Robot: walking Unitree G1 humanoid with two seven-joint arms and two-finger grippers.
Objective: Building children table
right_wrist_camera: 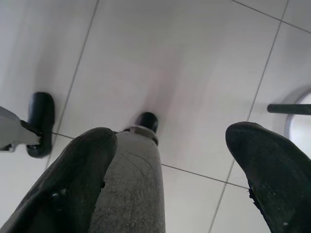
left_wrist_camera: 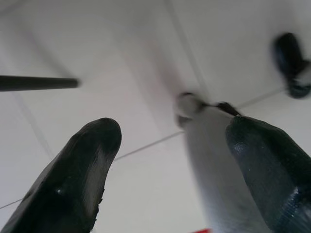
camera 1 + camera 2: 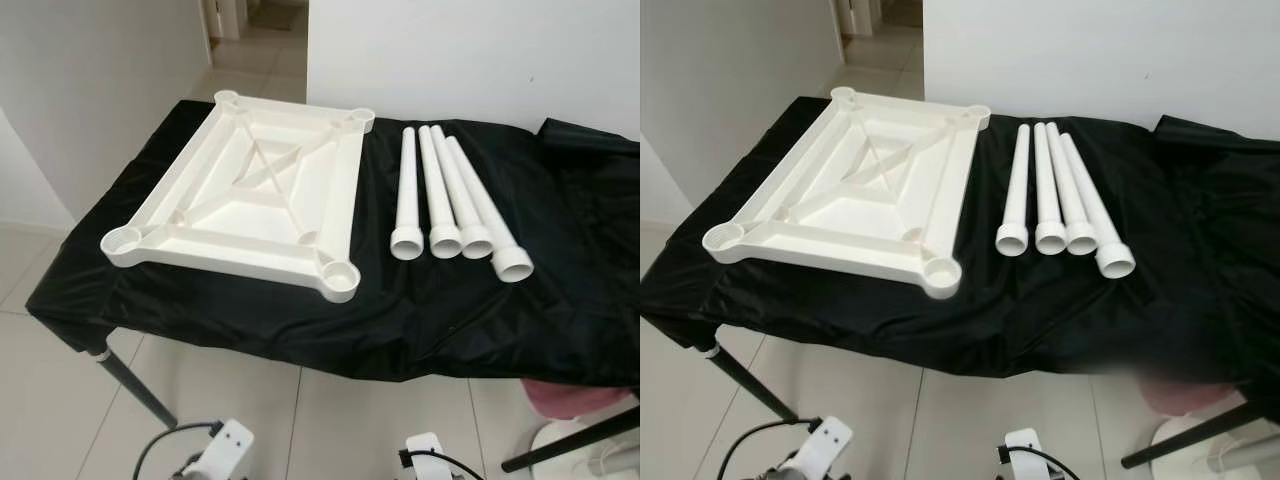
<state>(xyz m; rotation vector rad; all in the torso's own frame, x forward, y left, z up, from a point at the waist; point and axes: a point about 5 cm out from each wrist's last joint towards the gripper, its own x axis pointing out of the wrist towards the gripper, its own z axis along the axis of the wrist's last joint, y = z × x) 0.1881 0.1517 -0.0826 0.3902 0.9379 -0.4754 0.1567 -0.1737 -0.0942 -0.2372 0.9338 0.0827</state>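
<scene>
Left claw [image 2: 167,160] wide open, empty, right claw [image 1: 170,160] likewise, above floor tiles [image 1: 194,63]

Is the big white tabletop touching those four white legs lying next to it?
Apart. In the left eye view, a strip of black cloth shows between the tabletop and the nearest of the legs.

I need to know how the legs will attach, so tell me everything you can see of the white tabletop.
The tabletop is a white rectangular panel that looks like moulded plastic. It lies flat and upside down on the black cloth, ribbed underside up. A raised rim runs round it, diagonal ribs meet an inner frame, and each corner has a round open socket, all four empty. It sits on the left part of the cloth, apart from the four legs to its right. Only the cloth touches it.
</scene>
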